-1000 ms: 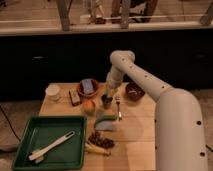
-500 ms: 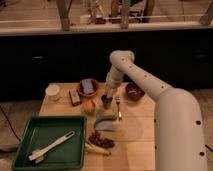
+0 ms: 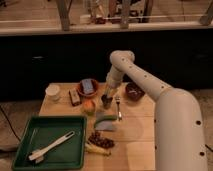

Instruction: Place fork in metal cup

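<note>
— End effector (image 3: 107, 95): location and state?
— The end effector is at the lower end of the white arm (image 3: 145, 80), directly over the metal cup (image 3: 106, 102), near the middle of the worktop (image 3: 137, 127). Its degree of opening cannot be told, nor whether it has hold of anything.
— Location of the fork?
— The fork (image 3: 119, 107) lies flat on the worktop just beside the metal cup, on the side toward the right of the view. It runs lengthwise from back to front and is outside the cup.
— Items adjacent to the cup?
— An orange fruit (image 3: 89, 106) sits just beside the cup on the opposite side. Behind it stands a brown bowl (image 3: 88, 87) holding a blue item. A second brown bowl (image 3: 134, 91) stands to the right of the fork. A white cup (image 3: 52, 91) stands near the back left corner, with a small brown block (image 3: 75, 96) between it and the orange fruit.
— Items toward the front?
— A green tray (image 3: 30, 140) at front left carries a white long-handled utensil (image 3: 50, 147). A green item (image 3: 106, 120) lies just in front of the cup and fork, and a dark cluster (image 3: 100, 140) lies nearer the front edge.
</note>
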